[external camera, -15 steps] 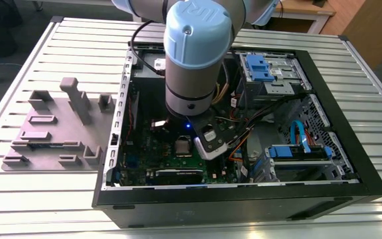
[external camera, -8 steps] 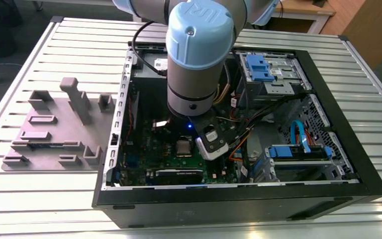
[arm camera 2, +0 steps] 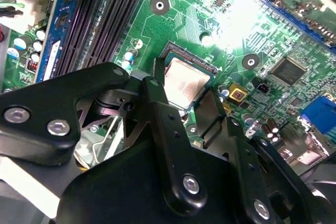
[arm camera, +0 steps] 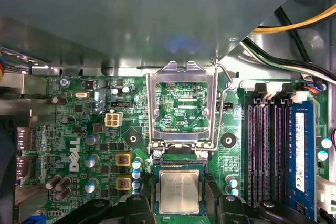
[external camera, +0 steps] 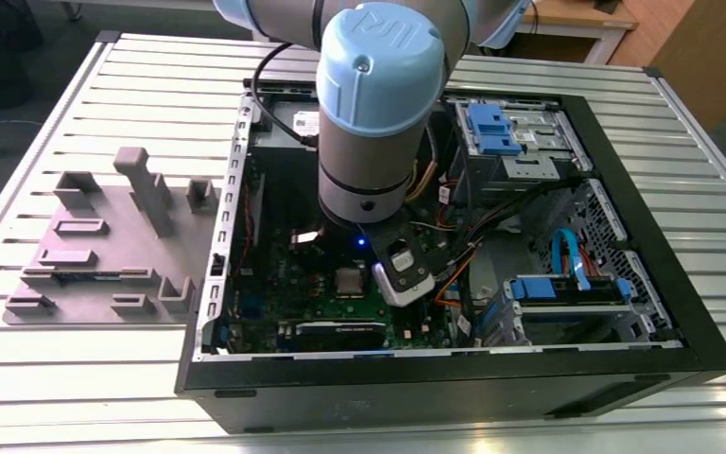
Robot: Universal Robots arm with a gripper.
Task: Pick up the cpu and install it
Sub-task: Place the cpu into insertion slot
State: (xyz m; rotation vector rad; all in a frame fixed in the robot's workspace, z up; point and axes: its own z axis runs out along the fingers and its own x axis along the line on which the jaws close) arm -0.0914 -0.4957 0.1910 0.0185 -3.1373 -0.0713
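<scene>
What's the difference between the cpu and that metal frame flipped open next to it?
The cpu is a solid silver-grey square; the metal frame is an open window with the green board showing through it. The cpu lies flat, low on the board; the frame is hinged open beside it. Both are squarish bare metal.

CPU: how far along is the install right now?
Nearly done: the cpu lies flat in the socket on the board. In hand: the gripper sits low right at the chip; whether it grips it I cannot tell. Left: the metal retention frame stands open, not yet closed over the chip.
</scene>
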